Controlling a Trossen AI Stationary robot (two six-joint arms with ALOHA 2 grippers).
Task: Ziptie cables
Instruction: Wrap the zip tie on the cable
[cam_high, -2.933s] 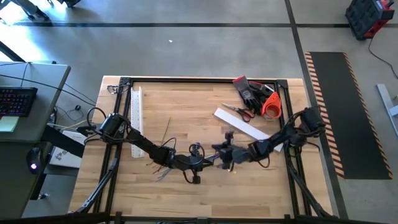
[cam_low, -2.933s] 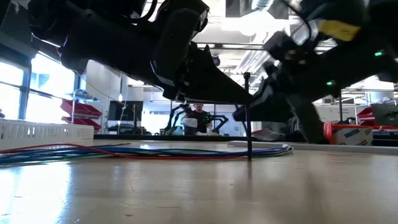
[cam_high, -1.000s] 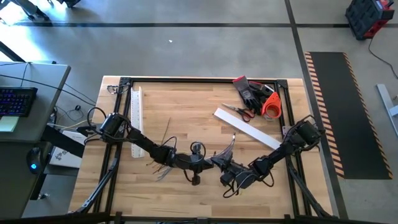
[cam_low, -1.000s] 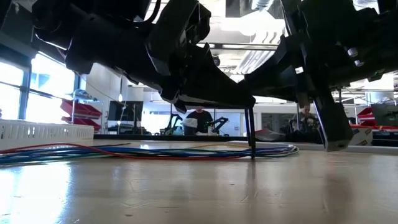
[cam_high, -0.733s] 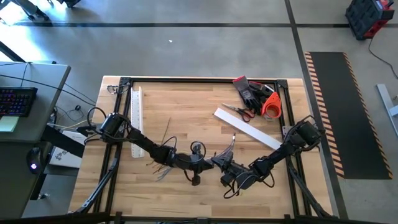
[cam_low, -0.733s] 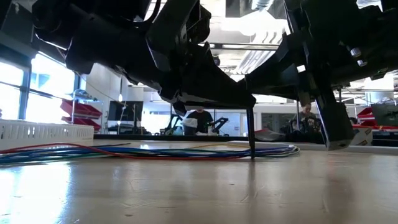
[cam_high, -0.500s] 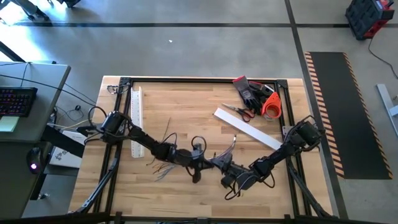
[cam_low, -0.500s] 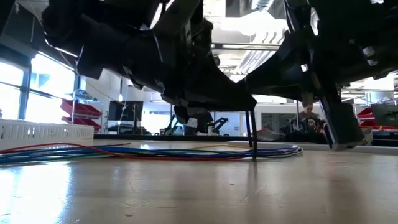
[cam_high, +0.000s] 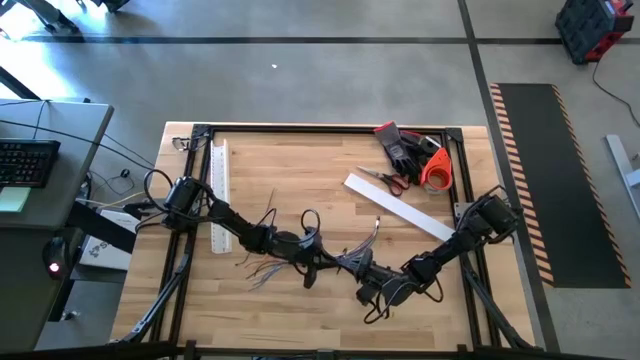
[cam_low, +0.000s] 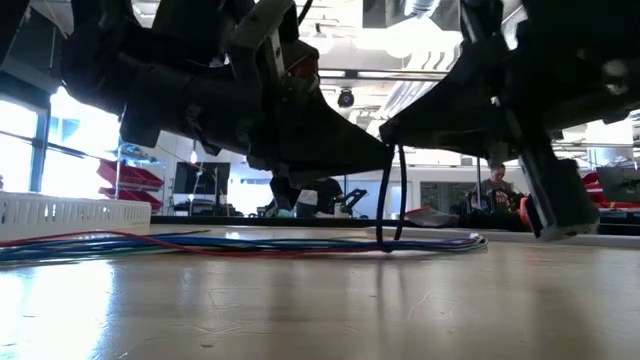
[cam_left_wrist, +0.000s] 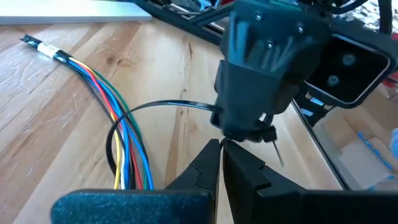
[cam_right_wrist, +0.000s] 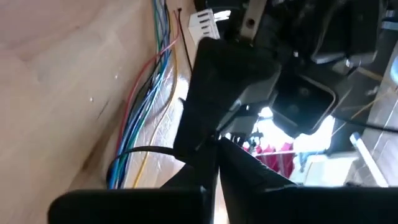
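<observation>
The cables (cam_high: 300, 262) are a limp bunch of blue, grey and reddish wires lying flat across the near middle of the table, also seen in the left wrist view (cam_left_wrist: 127, 158) and in the low view (cam_low: 240, 243). One dark ziptie (cam_left_wrist: 149, 107) curves in a loop around them; the low view shows it rising as two strands (cam_low: 390, 200). My left gripper (cam_left_wrist: 222, 146) and my right gripper (cam_right_wrist: 216, 144) meet tip to tip just above the bunch, both shut on the ziptie. Spare zipties (cam_high: 268, 210) lie farther back on the wood. My left gripper pinches the ziptie between its two fingertips at the strip's upper part (cam_left_wrist: 225, 140), right under the right gripper, coming slantwise from the table's left. The loop (cam_left_wrist: 115, 140) hangs below around the cables, which stay on the table. My right gripper pinches the ziptie where the loop closes (cam_left_wrist: 216, 111), coming slantwise from the table's right. A short tail (cam_left_wrist: 277, 153) sticks out past its fingers. In its own view the left gripper covers the place of contact; the loop (cam_right_wrist: 134, 150) runs down around the cables.
A white slotted duct (cam_high: 220, 190) lies along the left edge. A white flat strip (cam_high: 398, 206), scissors (cam_high: 383, 180), dark gloves (cam_high: 400, 148) and an orange tape roll (cam_high: 435, 170) occupy the far right. A black frame (cam_high: 320, 129) edges the table.
My left gripper has stayed nearly in place, still shut. The ziptie, a single upright strand in the low view before, now shows as a bowed loop of two strands leaning left. The right gripper has moved and turned.
</observation>
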